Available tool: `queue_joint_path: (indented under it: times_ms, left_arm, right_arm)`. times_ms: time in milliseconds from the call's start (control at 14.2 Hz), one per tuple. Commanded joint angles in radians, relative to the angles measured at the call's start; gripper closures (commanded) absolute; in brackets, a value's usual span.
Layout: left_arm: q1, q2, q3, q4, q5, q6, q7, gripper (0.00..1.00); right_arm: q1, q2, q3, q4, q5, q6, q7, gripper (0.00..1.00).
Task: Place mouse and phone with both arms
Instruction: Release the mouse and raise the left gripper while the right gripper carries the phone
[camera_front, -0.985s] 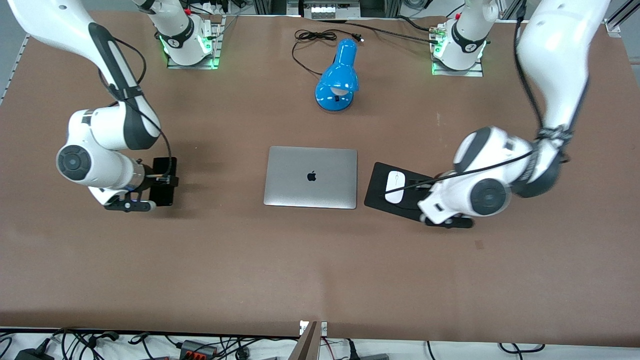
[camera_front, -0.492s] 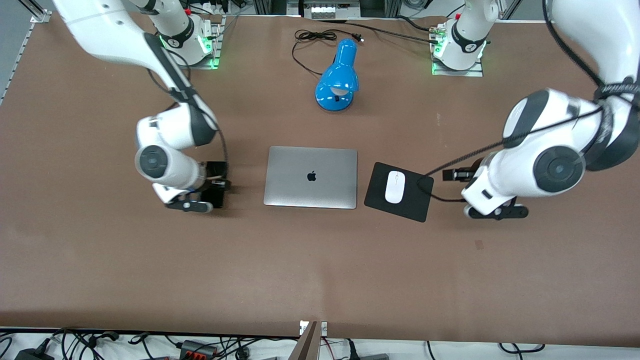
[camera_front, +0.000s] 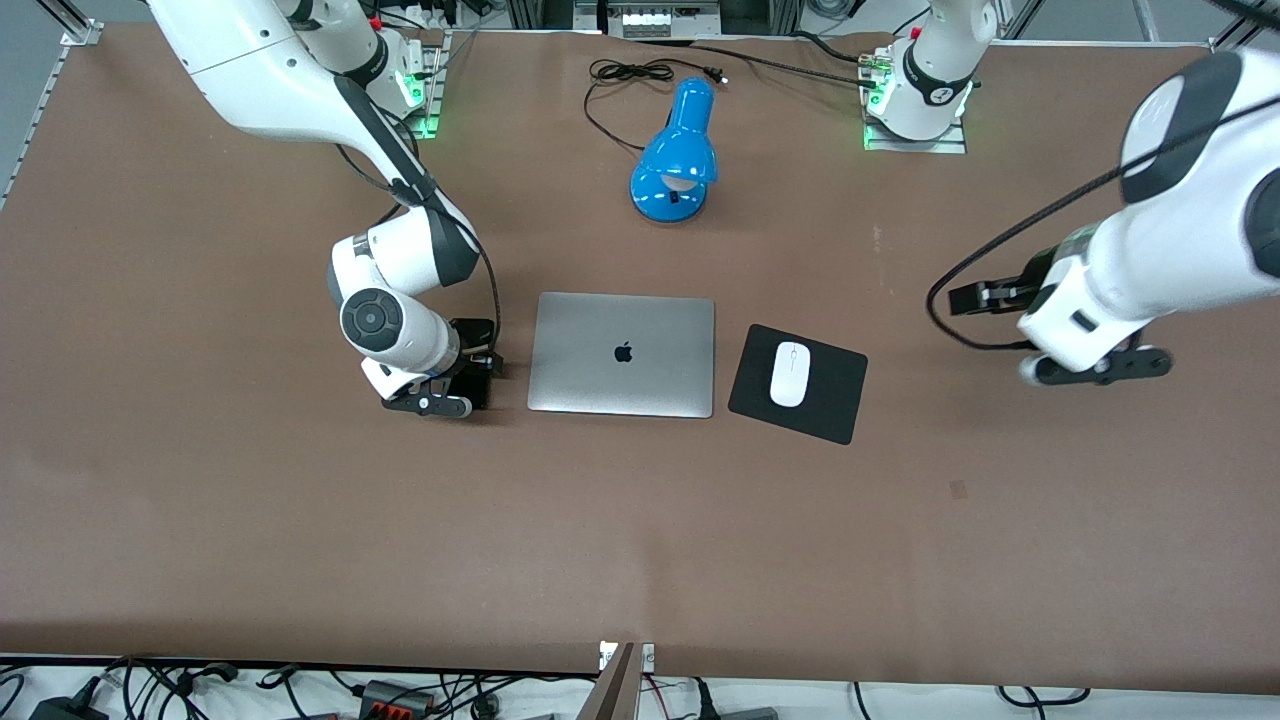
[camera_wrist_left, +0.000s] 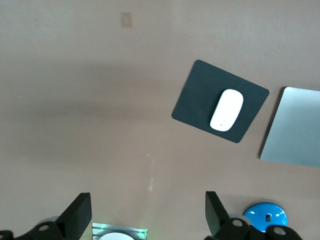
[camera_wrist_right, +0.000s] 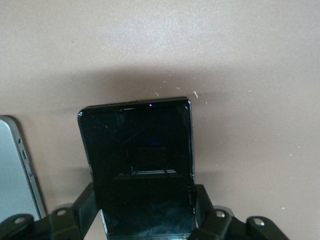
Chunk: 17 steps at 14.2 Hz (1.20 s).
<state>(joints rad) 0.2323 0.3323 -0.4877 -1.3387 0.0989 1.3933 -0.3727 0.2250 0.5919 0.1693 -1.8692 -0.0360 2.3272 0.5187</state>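
The white mouse (camera_front: 788, 373) lies on a black square mouse pad (camera_front: 830, 400) beside the laptop, toward the left arm's end; it also shows in the left wrist view (camera_wrist_left: 226, 110). My left gripper (camera_front: 988, 296) is open and empty, raised over bare table past the pad; its fingers (camera_wrist_left: 80, 216) stand wide apart. My right gripper (camera_front: 472, 365) is shut on the black phone (camera_front: 478, 388), low over the table beside the laptop's edge toward the right arm's end. In the right wrist view the phone (camera_wrist_right: 140, 150) sticks out from between the fingers (camera_wrist_right: 82, 207).
A closed silver laptop (camera_front: 622, 354) lies at the table's middle; its edge shows in the right wrist view (camera_wrist_right: 15, 170). A blue desk lamp (camera_front: 675, 160) with a black cord lies farther from the camera, between the arm bases.
My right arm has carried the phone sideways to just beside the laptop. My left arm has drawn up and away from the mouse pad toward its own end, leaving the mouse on the pad.
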Motion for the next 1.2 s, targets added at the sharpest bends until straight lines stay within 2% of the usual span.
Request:
queue_joint_path:
  times_ms: [0,211,422,704,985,1055,1126]
  left_arm:
    - [-0.001,-0.094,0.11,-0.065,-0.053,0.0,0.038,0.0]
    - [-0.031,-0.14,0.178,-0.114,-0.067,0.018,0.07,0.0]
    - [-0.042,-0.309,0.182,-0.29,-0.067,0.121,0.074,0.0]
    - [-0.054,-0.315,0.198,-0.348,-0.097,0.177,0.074,0.0]
    - [-0.051,-0.291,0.178,-0.338,-0.117,0.202,0.075,0.0]
    - [-0.048,-0.292,0.175,-0.341,-0.117,0.198,0.077,0.0]
    - [-0.051,-0.294,0.172,-0.343,-0.117,0.194,0.075,0.0]
  right_arm:
    - [0.019,0.003,-0.001,0.021,0.011,-0.014,0.058,0.76]
    - [0.034,0.014,-0.001,0.027,0.013,-0.003,0.083,0.76]
    - [0.045,0.028,-0.001,0.045,0.018,-0.003,0.089,0.76]
    - [0.066,0.048,-0.002,0.056,0.016,0.006,0.115,0.76]
    - [0.069,0.054,-0.002,0.051,0.015,0.011,0.115,0.76]
    - [0.069,0.055,-0.002,0.048,0.015,0.009,0.115,0.7]
    - [0.068,0.058,-0.002,0.048,0.016,0.006,0.115,0.44]
